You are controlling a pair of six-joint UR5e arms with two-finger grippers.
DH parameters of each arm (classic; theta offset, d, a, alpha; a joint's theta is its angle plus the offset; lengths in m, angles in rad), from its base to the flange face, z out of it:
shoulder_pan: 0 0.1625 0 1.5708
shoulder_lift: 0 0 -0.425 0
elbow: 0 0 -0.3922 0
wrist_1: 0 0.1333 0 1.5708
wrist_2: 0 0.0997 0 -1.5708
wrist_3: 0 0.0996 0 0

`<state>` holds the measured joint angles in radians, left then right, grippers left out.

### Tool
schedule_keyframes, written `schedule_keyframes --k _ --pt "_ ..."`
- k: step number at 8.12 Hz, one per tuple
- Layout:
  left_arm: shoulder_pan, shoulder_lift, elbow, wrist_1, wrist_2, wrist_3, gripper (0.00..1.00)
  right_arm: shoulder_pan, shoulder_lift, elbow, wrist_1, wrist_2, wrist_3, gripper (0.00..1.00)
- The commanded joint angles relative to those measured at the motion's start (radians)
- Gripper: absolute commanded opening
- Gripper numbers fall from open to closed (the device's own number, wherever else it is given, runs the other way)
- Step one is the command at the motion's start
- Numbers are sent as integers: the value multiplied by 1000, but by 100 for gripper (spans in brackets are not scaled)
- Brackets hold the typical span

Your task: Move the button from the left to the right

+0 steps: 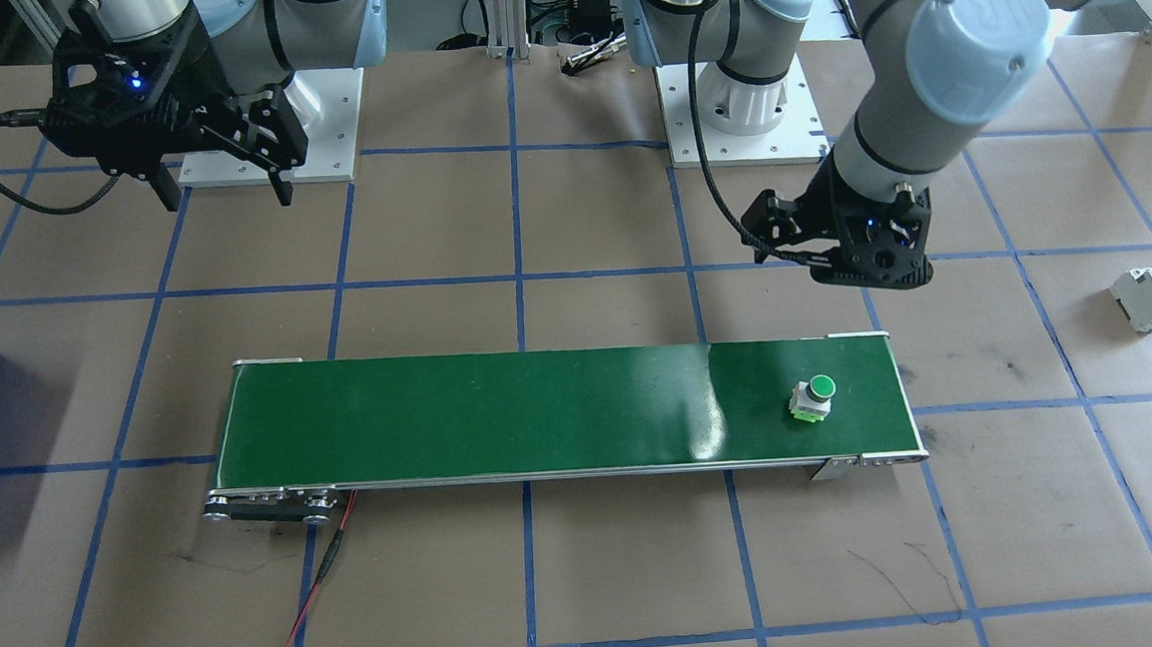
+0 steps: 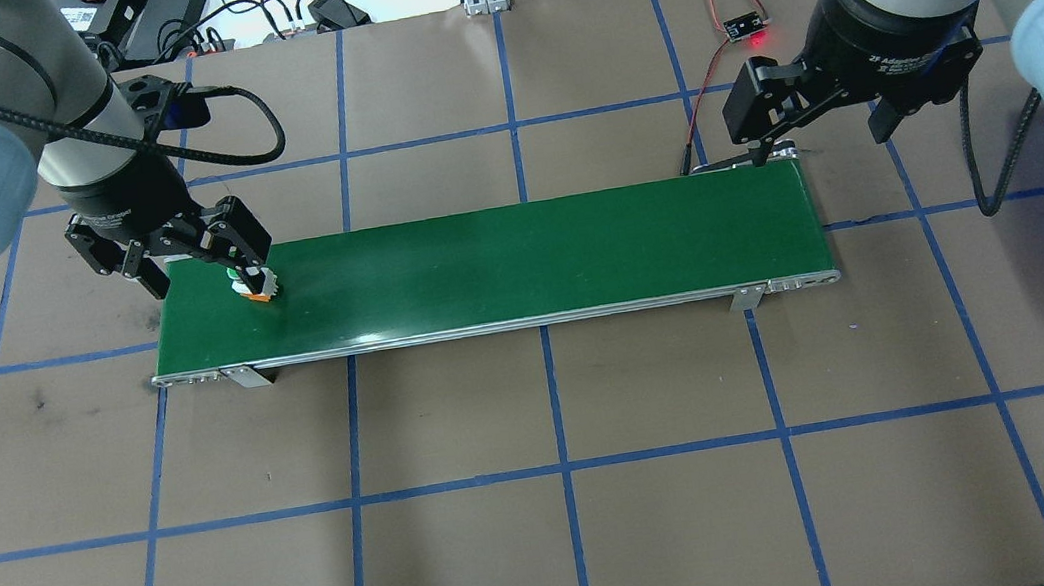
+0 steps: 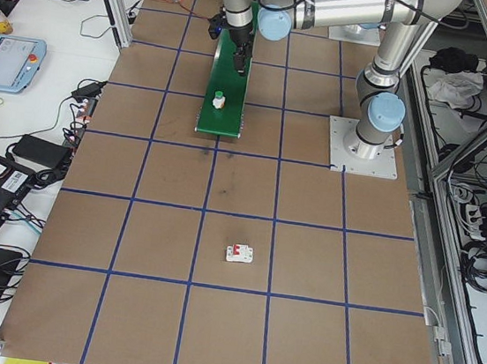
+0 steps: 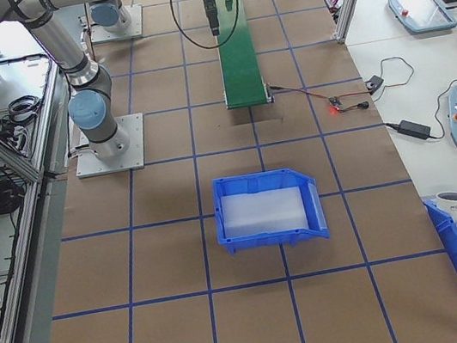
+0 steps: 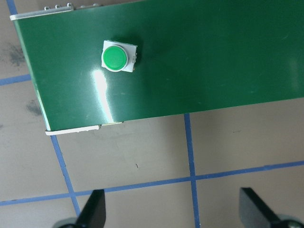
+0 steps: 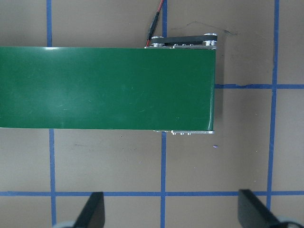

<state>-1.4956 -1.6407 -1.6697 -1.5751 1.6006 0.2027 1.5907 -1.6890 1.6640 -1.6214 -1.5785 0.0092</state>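
Two arms are reaching over the brown-papered table (image 2: 553, 531), which is gridded with blue tape, and a long green conveyor belt (image 2: 517, 258) is lying across its middle. A blue bin (image 4: 268, 210) is sitting on the table off the belt's right end. Up above that same end, the right gripper (image 1: 223, 190) is hanging with its jaws spread wide and nothing between them. Toward the belt's left end, the left gripper (image 2: 196, 265) is hovering with jaws likewise parted and empty; from overhead it seems to be just beside the button, though that angle is hard to judge. A white circuit breaker (image 1: 1149, 298) with a red lever is lying well apart from the belt. Smallest, the button (image 1: 812, 398) is standing upright on the belt near its left end, green cap up.
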Motion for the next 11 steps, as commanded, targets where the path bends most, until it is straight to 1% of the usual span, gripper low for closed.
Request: schedule_keyframes --k 1,2,3,5,11 --pt "-32 91 1 -8 -8 -25 100 0 0 -1 0 0 0 100" --pt "-28 93 7 -5 -14 -25 100 0 0 -1 2 0 0 100" --pt "-26 78 37 -3 -16 -31 100 0 0 -1 0 0 0 100" --pt "-26 48 48 -9 -112 -43 100 0 0 -1 0 0 0 100" --pt "-31 68 51 12 -102 -29 100 -2 2 -1 0 0 0 100"
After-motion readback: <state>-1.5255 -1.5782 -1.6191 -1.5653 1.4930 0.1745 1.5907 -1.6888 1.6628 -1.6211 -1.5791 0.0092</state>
